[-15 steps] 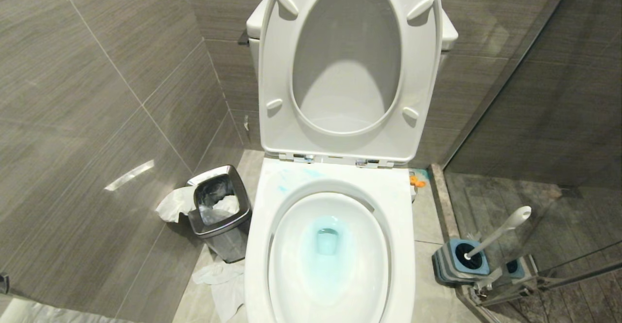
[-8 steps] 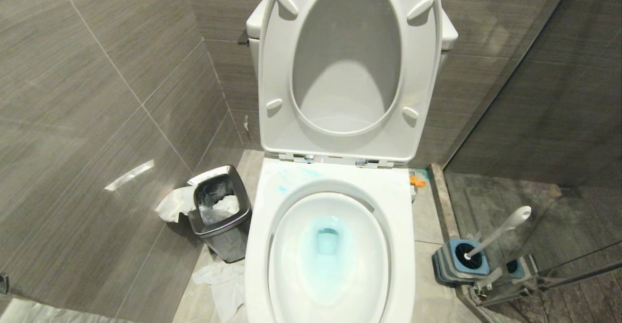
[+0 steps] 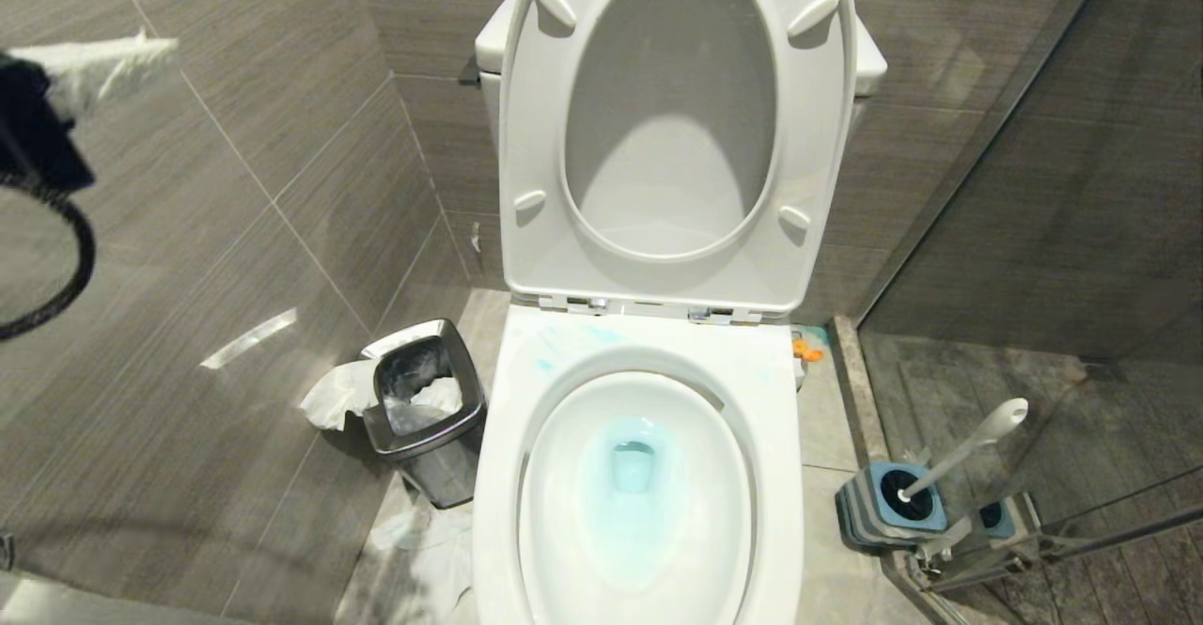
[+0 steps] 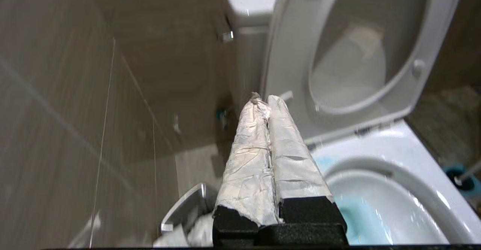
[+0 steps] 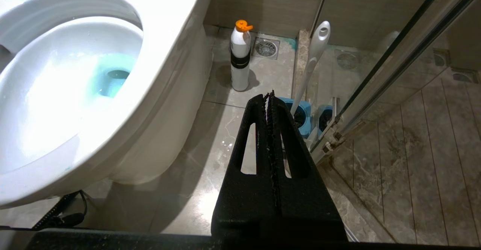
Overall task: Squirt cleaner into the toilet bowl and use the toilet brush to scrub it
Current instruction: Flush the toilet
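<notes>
The toilet bowl (image 3: pixel 637 503) fills the lower centre of the head view, its seat and lid (image 3: pixel 672 127) tipped up against the tank. Pale teal cleaner (image 3: pixel 625 489) tints the water around the drain hole, with a few thin smears on the porcelain deck at the bowl's upper left rim. The toilet brush (image 3: pixel 963 446) stands at the lower right of the frame, its white handle leaning up and to the right out of a square blue-and-grey holder (image 3: pixel 888 505) on the floor beside a glass shower partition (image 3: pixel 1081 324). In the right wrist view a white bottle with an orange cap (image 5: pixel 240 56) stands upright on the floor tiles between the toilet's base and the brush. The left claw (image 3: pixel 141 50) pokes in at the upper left edge of the head view, high against the wall tiles, well apart from the bowl; its white-wrapped fingers (image 4: pixel 248 148) are pressed together with nothing between them. The right claw (image 5: pixel 269 96) is held well above the floor, its black fingers likewise pressed together, pointing toward the brush holder without touching it. A small steel bin (image 3: pixel 423 409) with crumpled paper sits at the left of the bowl.
</notes>
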